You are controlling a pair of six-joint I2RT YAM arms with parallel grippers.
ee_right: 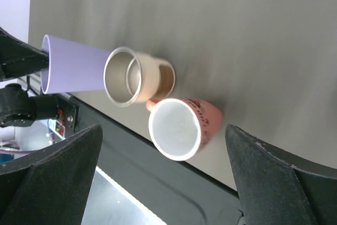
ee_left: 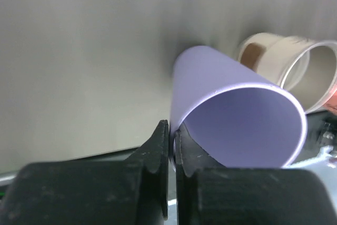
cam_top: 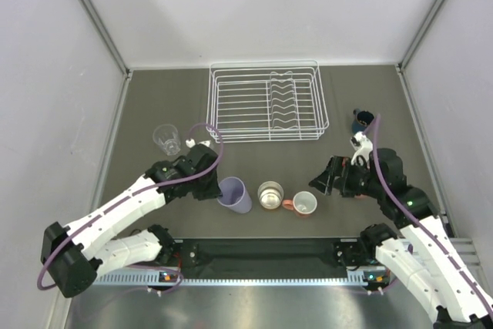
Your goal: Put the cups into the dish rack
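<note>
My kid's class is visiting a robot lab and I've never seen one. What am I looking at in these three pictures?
Two robot arms are bolted to a table edge. One picture looks down from above; the other two come from cameras on each wrist. On the table sit a white wire rack, a clear tumbler, a steel cup, a pink mug and a dark blue mug. The left gripper pinches the rim of a lavender cup. The right gripper is open, facing the pink mug.

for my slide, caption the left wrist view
Left end effector pinching the rim of the lavender plastic tumbler.
</note>
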